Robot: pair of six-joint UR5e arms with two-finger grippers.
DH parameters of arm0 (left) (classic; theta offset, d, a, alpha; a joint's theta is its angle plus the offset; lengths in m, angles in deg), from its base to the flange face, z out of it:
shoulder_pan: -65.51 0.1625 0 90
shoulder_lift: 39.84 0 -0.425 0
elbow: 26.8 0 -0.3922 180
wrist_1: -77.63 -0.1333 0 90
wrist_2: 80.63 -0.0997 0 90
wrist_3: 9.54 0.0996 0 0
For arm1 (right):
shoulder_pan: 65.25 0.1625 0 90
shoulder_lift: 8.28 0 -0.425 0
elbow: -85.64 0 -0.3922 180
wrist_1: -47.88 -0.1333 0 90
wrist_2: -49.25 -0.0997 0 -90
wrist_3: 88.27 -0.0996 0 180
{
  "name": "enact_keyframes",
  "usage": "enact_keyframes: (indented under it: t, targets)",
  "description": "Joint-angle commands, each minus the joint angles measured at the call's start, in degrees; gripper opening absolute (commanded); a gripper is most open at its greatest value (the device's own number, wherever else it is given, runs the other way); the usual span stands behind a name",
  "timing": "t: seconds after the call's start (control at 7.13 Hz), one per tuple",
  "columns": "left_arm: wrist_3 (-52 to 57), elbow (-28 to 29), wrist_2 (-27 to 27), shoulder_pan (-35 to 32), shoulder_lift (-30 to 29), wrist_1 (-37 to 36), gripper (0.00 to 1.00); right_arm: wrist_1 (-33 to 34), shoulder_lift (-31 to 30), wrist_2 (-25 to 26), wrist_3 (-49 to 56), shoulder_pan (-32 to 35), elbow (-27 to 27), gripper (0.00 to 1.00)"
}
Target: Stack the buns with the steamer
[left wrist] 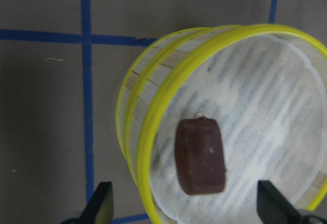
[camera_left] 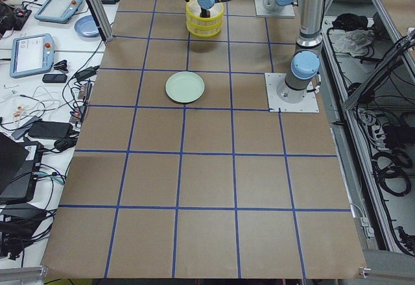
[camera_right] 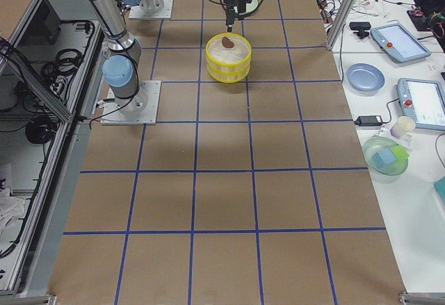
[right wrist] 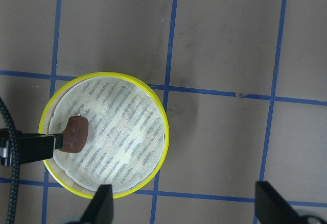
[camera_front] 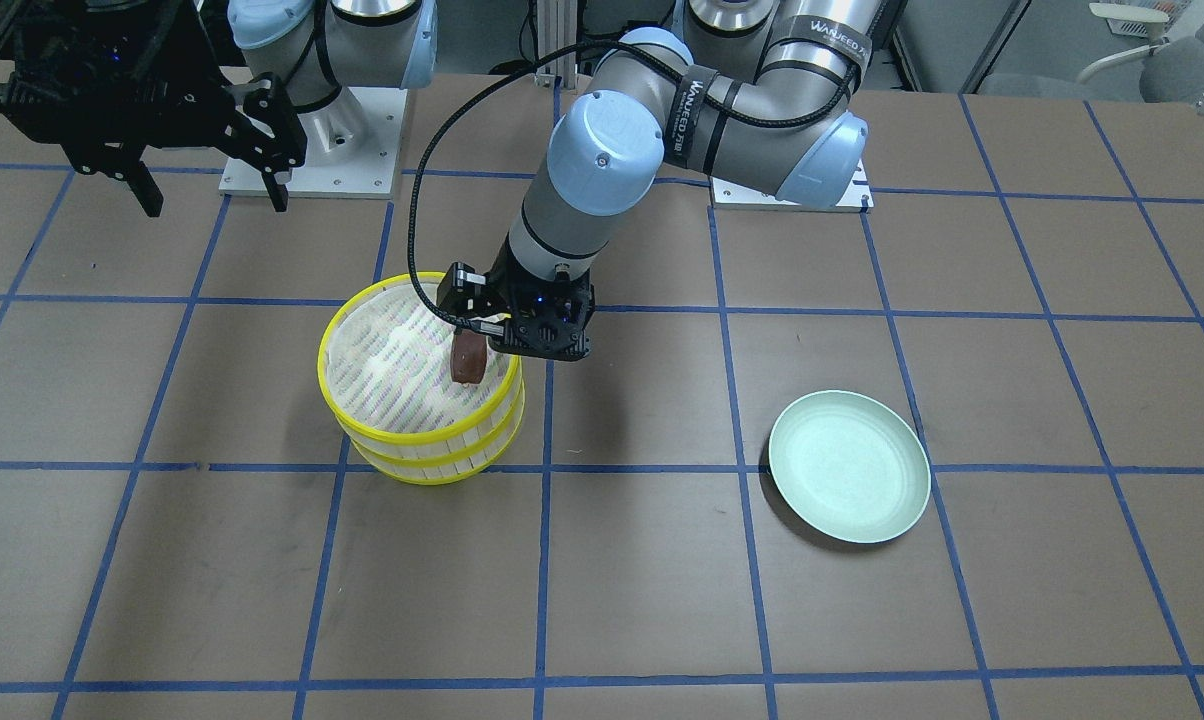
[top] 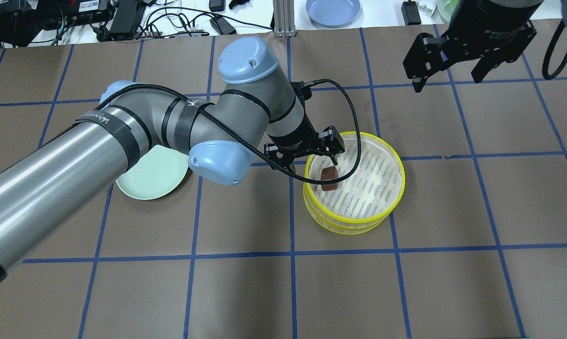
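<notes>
Two steamer baskets (camera_front: 432,440) with yellow rims stand stacked on the table; they also show in the overhead view (top: 359,219). The dark reddish-brown bun (top: 329,175) lies on the top basket's woven floor near the rim, as the left wrist view (left wrist: 200,155) and the right wrist view (right wrist: 75,134) also show. My left gripper (top: 309,162) hangs open just above the bun, its fingertips (left wrist: 102,206) wide apart and not touching it. My right gripper (top: 446,77) is open and empty, high above the table. The cream-yellow bun is hidden.
The pale green plate (camera_front: 849,466) lies empty on the table apart from the steamer, partly under my left arm in the overhead view (top: 154,181). The left arm's black cable (top: 354,136) loops over the basket. The arm bases (camera_front: 312,150) stand at the table's back.
</notes>
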Motion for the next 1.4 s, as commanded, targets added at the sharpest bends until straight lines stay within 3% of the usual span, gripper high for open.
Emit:
enact_keyframes:
  t: [0.0,0.14,0.28,0.42,0.7,1.26]
  targets:
    - [0.35,2.44,-8.25,3.41,2.84,3.34,1.00,0.87,0.19,0.27,0.05,0.05,-0.04,0.96]
    - [0.96,5.50,-10.29,5.17,4.33,8.58,1.00,1.39,0.28,-0.68,0.05,0.05,-0.04,0.99]
    - [8.18,7.71,-14.40,6.92,6.26,15.51,1.00,1.75,0.45,-0.86,0.05,0.05,-0.22,1.00]
    - [13.30,8.60,-14.87,10.07,8.28,19.49,1.00,2.80,0.80,-0.95,0.05,0.05,-0.22,1.00]
    - [21.22,8.78,-18.89,15.44,12.15,20.93,1.00,2.63,0.72,-0.87,0.05,-0.04,-0.30,1.00]
    - [28.08,10.19,-19.01,23.44,18.32,27.52,1.00,2.28,0.37,-0.26,0.05,-0.04,-0.13,1.00]
